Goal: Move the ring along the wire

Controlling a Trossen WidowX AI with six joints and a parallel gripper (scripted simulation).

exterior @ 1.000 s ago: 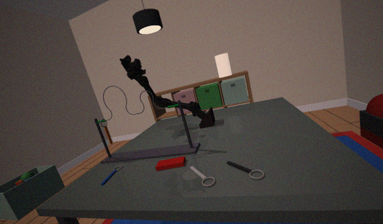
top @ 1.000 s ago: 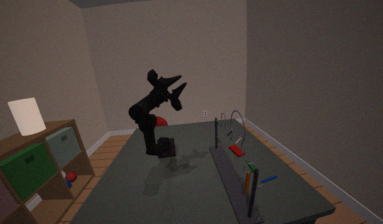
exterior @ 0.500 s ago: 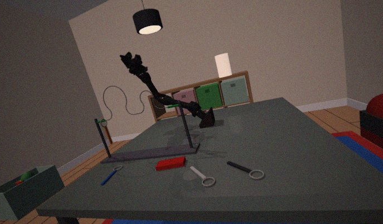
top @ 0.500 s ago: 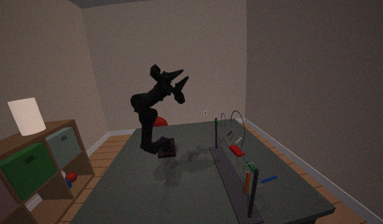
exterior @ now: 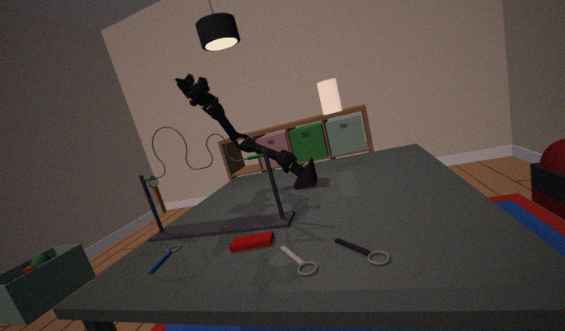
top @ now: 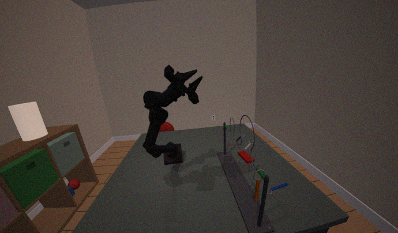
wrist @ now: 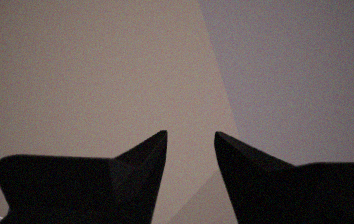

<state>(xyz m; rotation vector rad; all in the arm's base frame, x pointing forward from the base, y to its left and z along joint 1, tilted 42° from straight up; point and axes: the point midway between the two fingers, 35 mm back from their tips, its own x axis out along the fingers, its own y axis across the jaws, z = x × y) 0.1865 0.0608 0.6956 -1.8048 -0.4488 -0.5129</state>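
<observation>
The ring [top: 253,175] [exterior: 153,187] hangs around the green part [top: 261,174] [exterior: 146,179] beside one post [top: 263,199] [exterior: 151,206]. Its orange handle [top: 256,190] [exterior: 159,199] points down. The thin grey wire [top: 254,131] [exterior: 186,150] curves in loops to the other green part [top: 225,127] [exterior: 255,156] at the other post [top: 224,142] [exterior: 274,189]. My gripper [top: 199,74] [exterior: 183,78] [wrist: 190,137] is open and empty, raised high above the table, well away from the ring and handle. Only a bit of the wire shows at the wrist view's left edge.
The posts stand on a dark base strip [top: 235,179] [exterior: 223,227]. Beyond it lie a red block [top: 246,157] [exterior: 251,241], a blue-handled ring tool [top: 279,187] [exterior: 160,261], a white one [exterior: 291,255] and a black one [exterior: 352,246]. A lamp [exterior: 217,29] hangs overhead.
</observation>
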